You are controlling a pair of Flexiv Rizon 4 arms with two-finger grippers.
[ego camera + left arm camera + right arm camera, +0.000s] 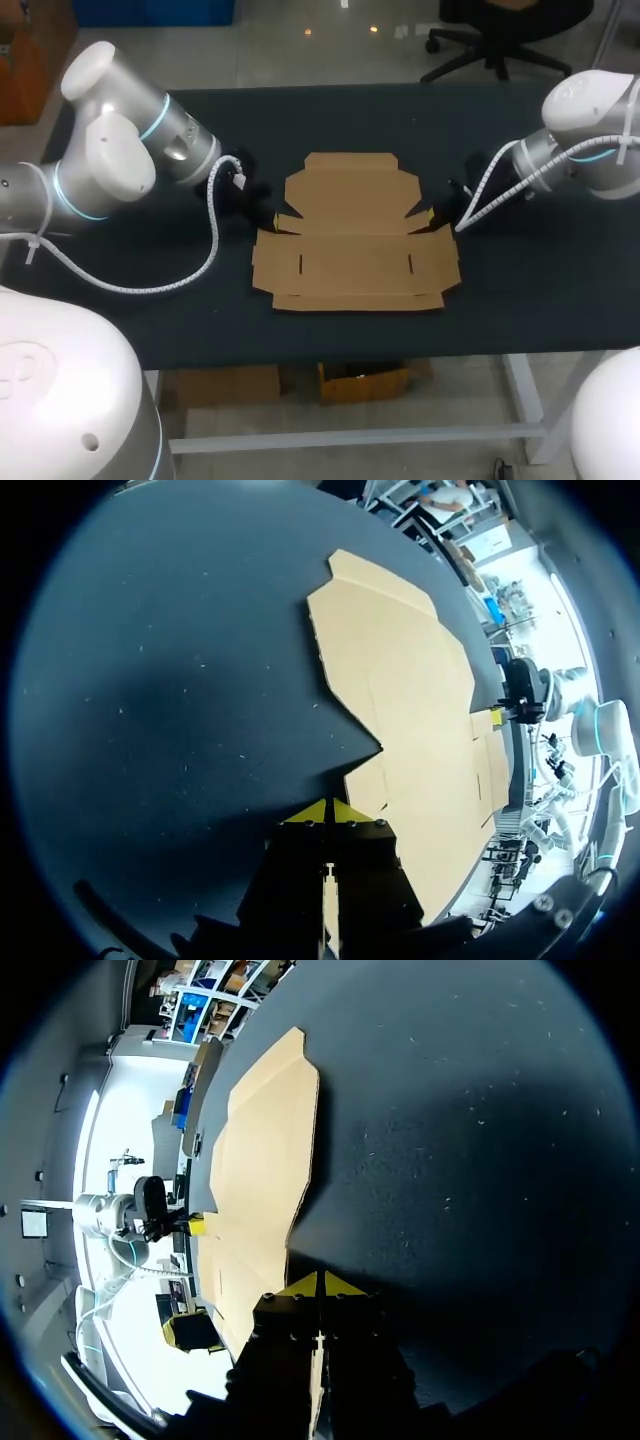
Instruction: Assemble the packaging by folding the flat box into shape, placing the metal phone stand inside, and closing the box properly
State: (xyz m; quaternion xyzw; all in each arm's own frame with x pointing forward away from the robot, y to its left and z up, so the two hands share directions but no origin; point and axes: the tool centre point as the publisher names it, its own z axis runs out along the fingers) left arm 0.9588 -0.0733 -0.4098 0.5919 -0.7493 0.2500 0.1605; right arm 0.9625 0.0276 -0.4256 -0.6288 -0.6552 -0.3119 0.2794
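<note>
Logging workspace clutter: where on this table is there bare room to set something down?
Bare table runs along the front edge, before the flat box, and in a strip behind it. The front right corner is open too. Crowded: the box's two sides, where the left tool and right tool sit.

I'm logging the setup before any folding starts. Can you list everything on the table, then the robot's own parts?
flat cardboard box: 1, brown, lying unfolded at the table's middle, between the two pincers
table: 1, black top, bearing the box
left arm: 1, white and grey, comes in from the left side
right arm: 1, white and grey, comes in from the right side
left pincer: 1, black with yellow tips, tips together, at the box's left edge
right pincer: 1, black with yellow tips, tips together, at the box's right edge
</note>
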